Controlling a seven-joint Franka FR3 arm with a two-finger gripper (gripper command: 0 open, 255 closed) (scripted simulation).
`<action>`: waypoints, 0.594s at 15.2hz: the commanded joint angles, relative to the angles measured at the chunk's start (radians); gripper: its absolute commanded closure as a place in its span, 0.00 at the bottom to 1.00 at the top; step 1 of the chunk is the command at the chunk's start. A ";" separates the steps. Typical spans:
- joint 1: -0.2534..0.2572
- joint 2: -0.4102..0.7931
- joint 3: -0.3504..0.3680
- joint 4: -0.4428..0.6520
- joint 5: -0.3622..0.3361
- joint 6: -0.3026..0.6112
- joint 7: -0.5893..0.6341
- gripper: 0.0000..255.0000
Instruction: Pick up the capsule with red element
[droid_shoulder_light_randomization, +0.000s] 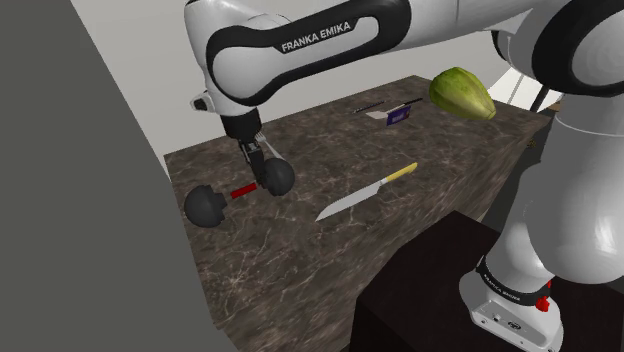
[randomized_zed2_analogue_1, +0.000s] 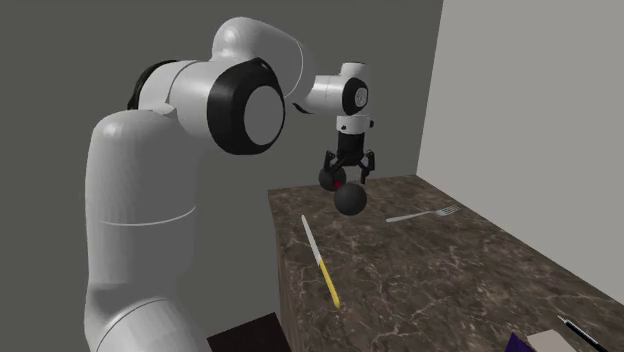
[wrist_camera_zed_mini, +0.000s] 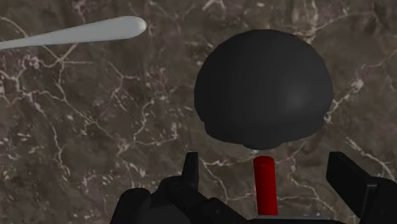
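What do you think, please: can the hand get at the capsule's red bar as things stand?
Probably yes: the hand is open astride the red bar of the capsule, fingers not touching it, nothing in between.

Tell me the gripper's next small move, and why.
Probably shut the fingers on the red bar. The gripper stands open over the capsule, its fingers either side of the red bar, neither touching it, so nothing is held yet. Closing should clamp it before any lift.
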 joint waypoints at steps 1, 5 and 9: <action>0.025 0.046 0.022 0.060 -0.015 -0.009 -0.027 0.00; 0.036 0.069 0.030 0.049 -0.023 0.028 -0.040 0.00; 0.035 0.077 0.029 0.005 -0.025 0.079 -0.038 0.00</action>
